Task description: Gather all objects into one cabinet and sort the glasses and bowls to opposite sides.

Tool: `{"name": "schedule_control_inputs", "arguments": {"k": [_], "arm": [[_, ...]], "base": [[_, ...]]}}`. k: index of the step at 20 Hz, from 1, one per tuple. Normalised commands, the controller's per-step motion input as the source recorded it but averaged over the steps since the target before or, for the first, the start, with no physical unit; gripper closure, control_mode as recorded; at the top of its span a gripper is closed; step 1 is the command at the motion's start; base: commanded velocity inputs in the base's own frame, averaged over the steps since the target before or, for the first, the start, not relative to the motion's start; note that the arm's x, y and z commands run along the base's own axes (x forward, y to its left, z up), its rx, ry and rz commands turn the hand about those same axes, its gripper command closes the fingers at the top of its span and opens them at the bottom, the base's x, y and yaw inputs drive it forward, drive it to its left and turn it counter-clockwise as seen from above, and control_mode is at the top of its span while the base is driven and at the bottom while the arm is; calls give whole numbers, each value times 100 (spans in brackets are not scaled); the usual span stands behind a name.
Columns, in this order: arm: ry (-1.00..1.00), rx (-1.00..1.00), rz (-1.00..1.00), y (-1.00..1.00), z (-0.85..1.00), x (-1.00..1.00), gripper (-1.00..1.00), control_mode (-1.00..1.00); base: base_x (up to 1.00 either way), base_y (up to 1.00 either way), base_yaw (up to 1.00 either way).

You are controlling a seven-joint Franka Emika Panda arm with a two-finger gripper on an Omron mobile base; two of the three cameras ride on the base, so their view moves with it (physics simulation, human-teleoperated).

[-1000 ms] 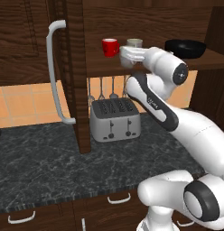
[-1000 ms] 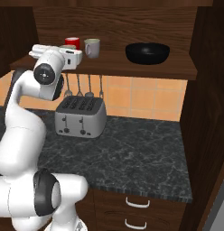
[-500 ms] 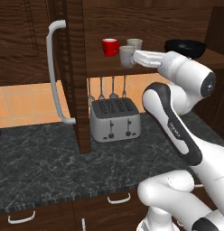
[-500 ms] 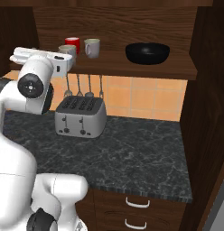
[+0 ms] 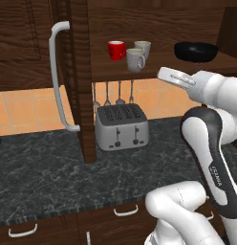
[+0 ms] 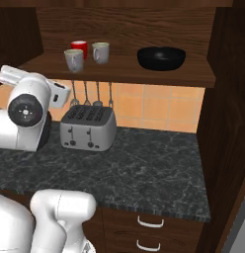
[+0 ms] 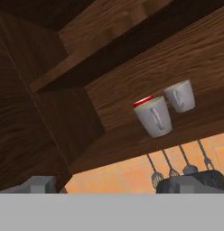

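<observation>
Compared with one second ago, the arm is drawn back from the shelf (image 5: 139, 72): then the end effector was at the mugs, level with the shelf edge; now the hand sits lower and nearer the base, clear of the shelf and above the worktop (image 5: 53, 177). The end effector stands released, its jaws wide apart, with nothing between them. The second off-white mug, formerly hidden behind the hand, now stands free on the shelf.

Nearest, the worktop carries a grey toaster (image 5: 122, 127) against the orange tiled wall, with utensils (image 5: 113, 93) hanging above it under the shelf. The cabinet door (image 5: 77, 72) stands open at the left, its long white handle (image 5: 59, 76) facing left.

On the shelf, three mugs cluster at the left side. The front grey mug (image 5: 135, 60) stands upright nearest the shelf edge; in the hand view its handle faces the camera (image 7: 154, 116). Just behind it stand the red mug (image 5: 116, 50) to the left and the rear off-white mug (image 5: 142, 48) to the right, both upright. Whether the mugs touch one another cannot be told. The black bowl (image 5: 196, 51) rests upright at the right side of the same shelf, well apart from the mugs. It is wide, shallow and glossy.
</observation>
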Motion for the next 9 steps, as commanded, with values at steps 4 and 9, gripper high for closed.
{"name": "schedule_control_inputs", "arguments": {"k": [4,9], "arm": [[5,-3,2,0,26,-85,-100,-100],[2,-7,0,4,7,-36,-100,-100]], "base": [[0,0,0],[0,0,0]]}}
